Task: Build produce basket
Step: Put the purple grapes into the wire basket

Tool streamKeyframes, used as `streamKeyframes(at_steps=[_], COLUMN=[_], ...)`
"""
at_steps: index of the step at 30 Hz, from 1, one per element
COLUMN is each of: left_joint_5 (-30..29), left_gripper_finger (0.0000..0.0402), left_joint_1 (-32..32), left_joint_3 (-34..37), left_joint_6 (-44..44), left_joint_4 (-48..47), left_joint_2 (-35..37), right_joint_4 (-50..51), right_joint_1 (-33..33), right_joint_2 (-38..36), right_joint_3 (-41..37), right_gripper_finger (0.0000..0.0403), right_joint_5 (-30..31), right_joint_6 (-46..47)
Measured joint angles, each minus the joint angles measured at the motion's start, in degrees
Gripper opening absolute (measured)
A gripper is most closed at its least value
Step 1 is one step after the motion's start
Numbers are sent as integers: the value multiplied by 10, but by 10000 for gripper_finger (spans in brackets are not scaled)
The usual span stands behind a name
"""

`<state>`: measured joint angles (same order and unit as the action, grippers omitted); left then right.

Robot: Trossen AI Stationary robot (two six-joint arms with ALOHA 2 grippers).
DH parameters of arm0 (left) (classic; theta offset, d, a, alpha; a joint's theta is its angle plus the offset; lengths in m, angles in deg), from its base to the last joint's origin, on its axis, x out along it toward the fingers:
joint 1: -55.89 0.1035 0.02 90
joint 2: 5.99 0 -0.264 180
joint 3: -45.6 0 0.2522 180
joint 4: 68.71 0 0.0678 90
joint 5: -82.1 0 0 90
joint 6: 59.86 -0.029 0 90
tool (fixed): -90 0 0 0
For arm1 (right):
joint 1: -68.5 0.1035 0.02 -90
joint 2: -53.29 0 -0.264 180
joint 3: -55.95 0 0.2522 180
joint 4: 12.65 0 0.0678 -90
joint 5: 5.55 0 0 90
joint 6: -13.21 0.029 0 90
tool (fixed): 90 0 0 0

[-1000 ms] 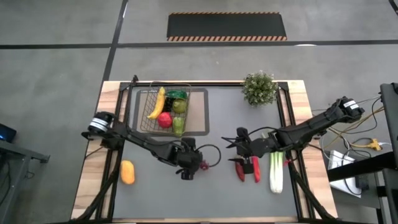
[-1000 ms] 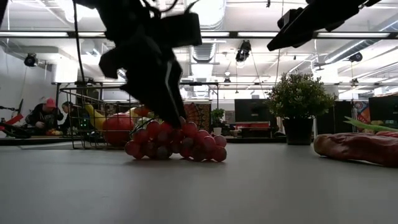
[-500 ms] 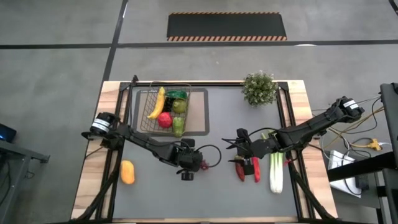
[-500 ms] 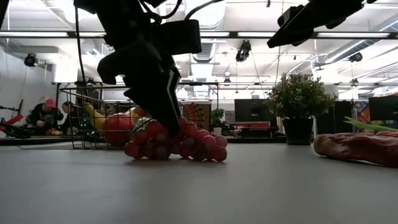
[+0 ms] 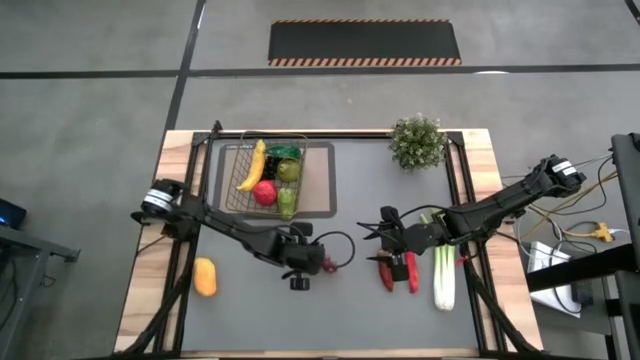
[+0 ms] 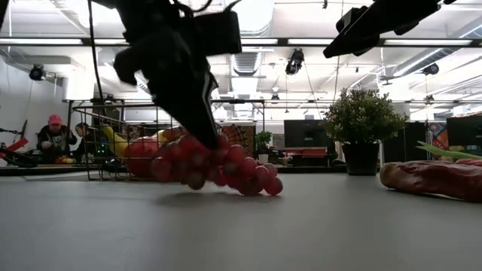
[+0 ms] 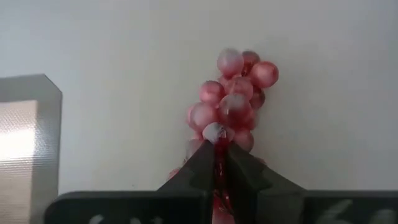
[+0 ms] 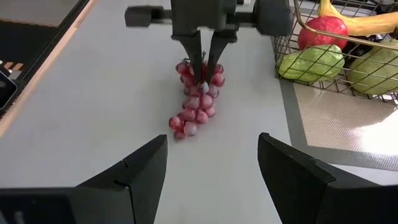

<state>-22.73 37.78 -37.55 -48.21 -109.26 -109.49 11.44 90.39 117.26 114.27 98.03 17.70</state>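
- My basket (image 5: 262, 178), dark wire mesh with a thin rim, sits on the tan mat (image 5: 315, 185) at the table's far left; inside I see a yellow banana (image 5: 253, 165), a red apple (image 5: 264, 192) and green pears (image 8: 316, 63).
- My left gripper (image 7: 215, 163) is clenched on the red grapes (image 6: 215, 161), a glossy beaded cluster lifted just clear of the grey table (image 5: 330, 310).
- My right gripper (image 8: 211, 171) hangs spread wide, holding nothing, above the red chilies (image 5: 398, 274).
- A green-white leek (image 5: 444, 273) lies just beside them; an orange fruit (image 5: 204, 277) lies well apart, near the left edge.
- I can read no writing.
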Motion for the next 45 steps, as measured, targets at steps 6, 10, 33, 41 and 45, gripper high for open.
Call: streamKeyframes(at_steps=[6, 10, 33, 41, 45], left_joint_5=[3, 2, -43, 15, 15], left_gripper_finger=[7, 7, 1, 0, 1], left_joint_1=[0, 1, 228, 276, 276], left_joint_3=[0, 1, 29, 45, 45], left_joint_6=[-24, -54, -76, -126, -144], left_joint_4=[-3, -10, -395, -398, -398], left_joint_2=[52, 112, 382, 334, 305], right_joint_4=[-4, -4, -26, -26, -26], right_joint_1=[0, 0, 0, 0, 0], right_joint_2=[0, 0, 0, 0, 0], right_joint_3=[0, 0, 0, 0, 0], right_gripper_finger=[233, 233, 233, 233, 233], right_joint_5=[0, 2, 16, 16, 16], right_joint_6=[0, 0, 0, 0, 4])
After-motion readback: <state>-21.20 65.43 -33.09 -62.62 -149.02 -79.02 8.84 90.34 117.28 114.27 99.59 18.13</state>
